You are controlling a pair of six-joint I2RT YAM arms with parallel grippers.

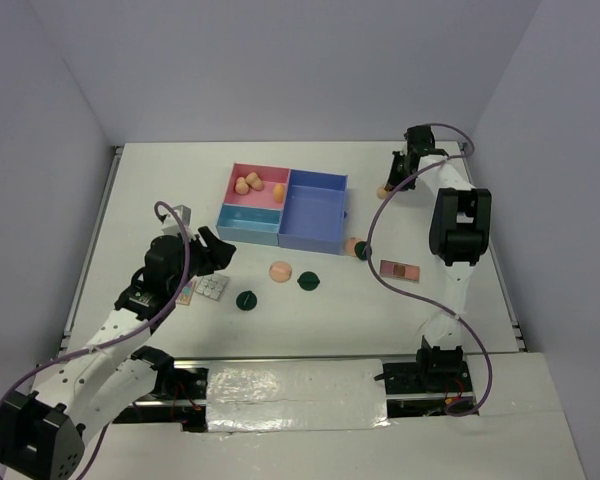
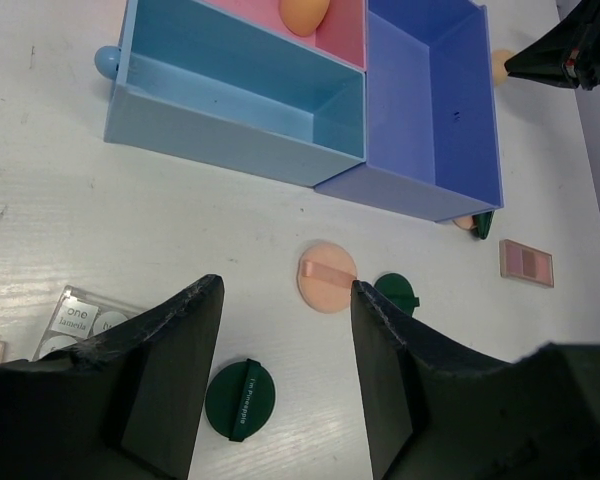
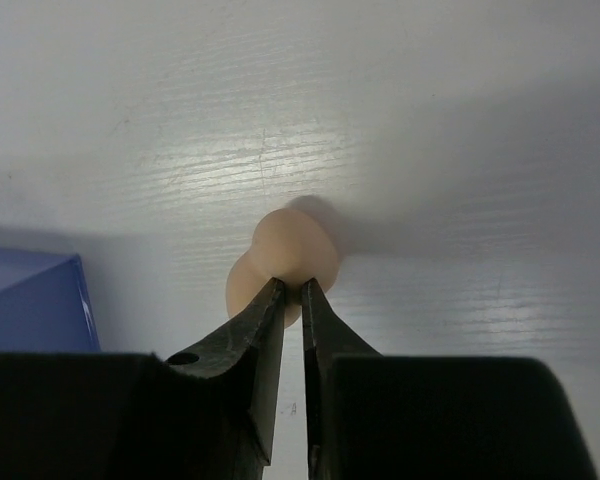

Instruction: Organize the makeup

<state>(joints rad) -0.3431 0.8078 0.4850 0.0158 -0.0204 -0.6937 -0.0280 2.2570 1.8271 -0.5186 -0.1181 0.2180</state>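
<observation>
Three peach sponges (image 1: 247, 183) are sitting in the tray's (image 1: 310, 238) pink compartment, a fourth sponge (image 3: 285, 262) lying off its right side. A puff (image 1: 280, 271) and two green compacts (image 1: 246, 299) are lying before it, perhaps another pair (image 1: 356, 247) touching at its corner, palettes (image 1: 399, 269) flanking

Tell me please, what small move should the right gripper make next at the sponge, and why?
Probably a short, straight lift. The right gripper has its jaws almost together, pinching only the near end of the peach egg-shaped sponge, which rests on the table beside the tray. A small lift would test this thin grip before carrying it toward the pink compartment, where three similar sponges lie.
</observation>
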